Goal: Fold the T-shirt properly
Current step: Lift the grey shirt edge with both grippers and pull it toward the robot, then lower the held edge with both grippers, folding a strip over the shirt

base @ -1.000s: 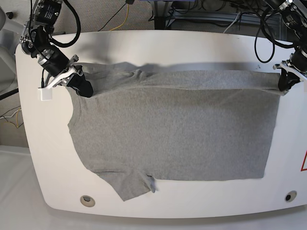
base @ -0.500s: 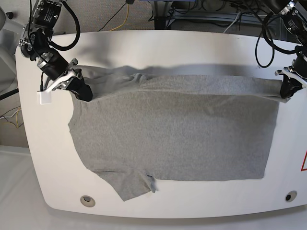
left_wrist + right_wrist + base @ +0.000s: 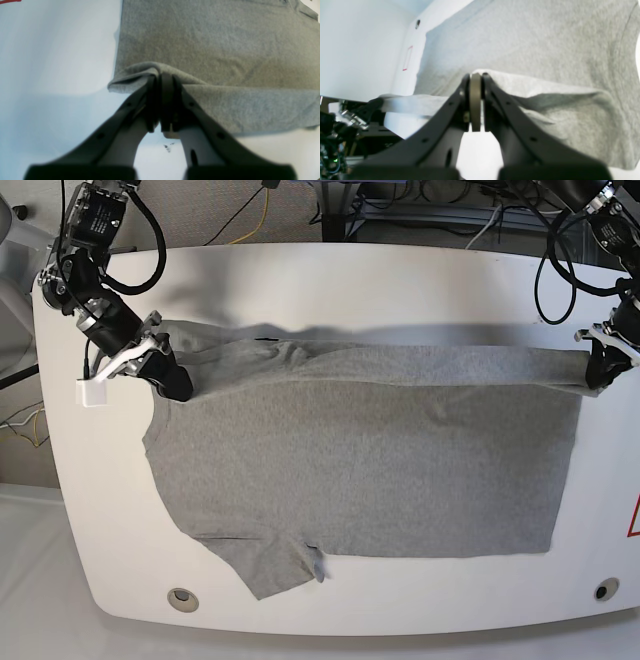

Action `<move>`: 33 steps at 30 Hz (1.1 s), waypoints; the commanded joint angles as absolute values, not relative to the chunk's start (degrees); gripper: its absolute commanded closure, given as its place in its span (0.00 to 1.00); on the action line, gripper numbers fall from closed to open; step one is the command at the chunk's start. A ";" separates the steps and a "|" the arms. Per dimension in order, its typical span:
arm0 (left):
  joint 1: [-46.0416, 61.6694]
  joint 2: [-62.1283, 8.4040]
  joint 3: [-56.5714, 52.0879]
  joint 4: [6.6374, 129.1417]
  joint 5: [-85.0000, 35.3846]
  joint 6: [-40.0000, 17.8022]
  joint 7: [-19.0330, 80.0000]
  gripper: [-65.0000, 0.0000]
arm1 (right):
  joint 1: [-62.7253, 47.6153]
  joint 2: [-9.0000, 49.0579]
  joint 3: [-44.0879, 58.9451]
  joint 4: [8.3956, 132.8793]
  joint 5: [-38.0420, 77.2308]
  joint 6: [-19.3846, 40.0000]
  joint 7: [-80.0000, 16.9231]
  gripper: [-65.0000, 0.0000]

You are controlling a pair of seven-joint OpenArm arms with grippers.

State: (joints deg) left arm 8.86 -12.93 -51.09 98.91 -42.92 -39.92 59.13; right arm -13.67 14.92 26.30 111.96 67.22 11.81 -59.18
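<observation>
The grey T-shirt (image 3: 360, 470) lies spread over the white table (image 3: 400, 280), its far edge raised and doubled over as a band across the top. My left gripper (image 3: 598, 380) is shut on that edge at the right end; the wrist view shows the fingertips (image 3: 165, 82) pinching a fold of the T-shirt (image 3: 212, 50). At the left end my right gripper (image 3: 178, 387) is shut on the shoulder part, the jaws tight on the cloth (image 3: 532, 45). A small dark neck label (image 3: 265, 338) shows on the lifted band. One sleeve (image 3: 270, 565) lies flat at the front left.
Two round holes (image 3: 182, 599) (image 3: 603, 590) sit near the table's front corners. A red mark (image 3: 634, 515) is at the right edge. A white block (image 3: 93, 392) hangs off the right arm. Cables and frames (image 3: 400, 205) lie beyond the far edge.
Both grippers have moved toward the table's front with the shirt's far edge held between them. The doubled band now lies further over the shirt's body.
</observation>
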 commanded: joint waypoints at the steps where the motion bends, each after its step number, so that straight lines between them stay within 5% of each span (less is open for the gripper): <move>1: 8.40 -14.11 -51.47 99.91 -44.00 -40.00 57.36 0.97 | -12.18 15.60 24.66 112.75 66.68 12.18 -58.24 1.00; 33: 5.05 -13.76 -47.96 99.65 -35.56 -40.00 52.35 0.97 | -8.40 15.08 20.26 112.48 55.60 12.62 -58.24 1.00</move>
